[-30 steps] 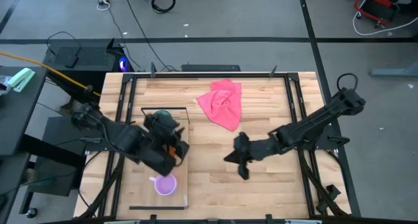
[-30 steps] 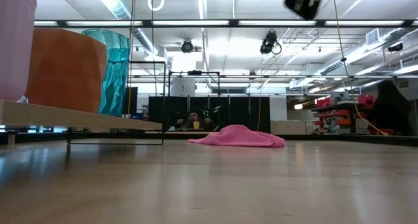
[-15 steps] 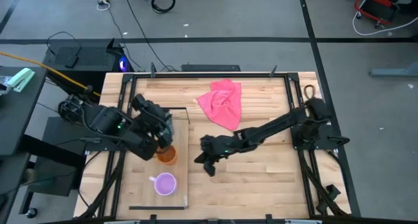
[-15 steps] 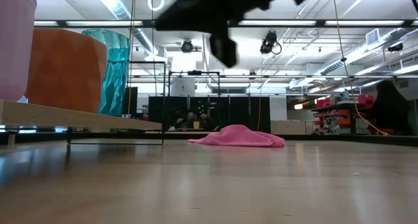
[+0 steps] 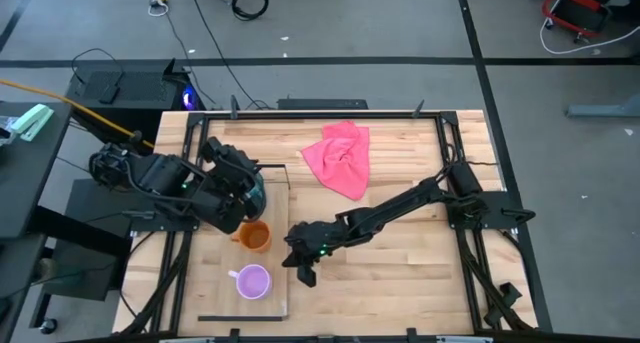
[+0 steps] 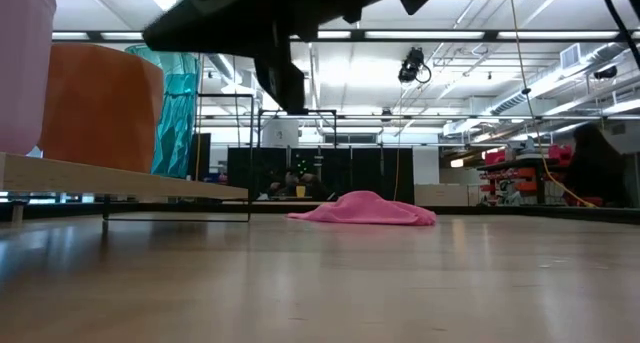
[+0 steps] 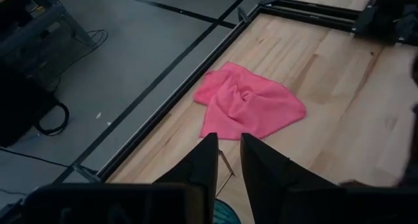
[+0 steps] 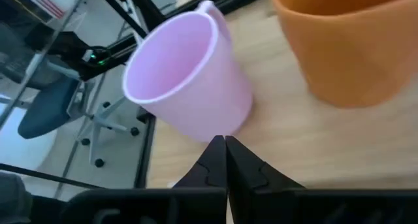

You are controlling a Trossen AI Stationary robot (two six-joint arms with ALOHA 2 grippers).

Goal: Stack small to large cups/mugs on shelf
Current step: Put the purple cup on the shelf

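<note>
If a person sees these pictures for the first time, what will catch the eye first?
The pink cloth lies crumpled at the table's far middle. On the shelf at the left, the teal tumbler, orange mug and lilac mug stand in a row. The right gripper reaches low toward the lilac mug.

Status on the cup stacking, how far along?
All three sit on the light-wood plank shelf: teal tumbler, orange handled mug, lilac handled mug. None are nested. The right hand, fingers shut, is beside the lilac mug; the left hand is over the tumbler. All stacking remains.
</note>
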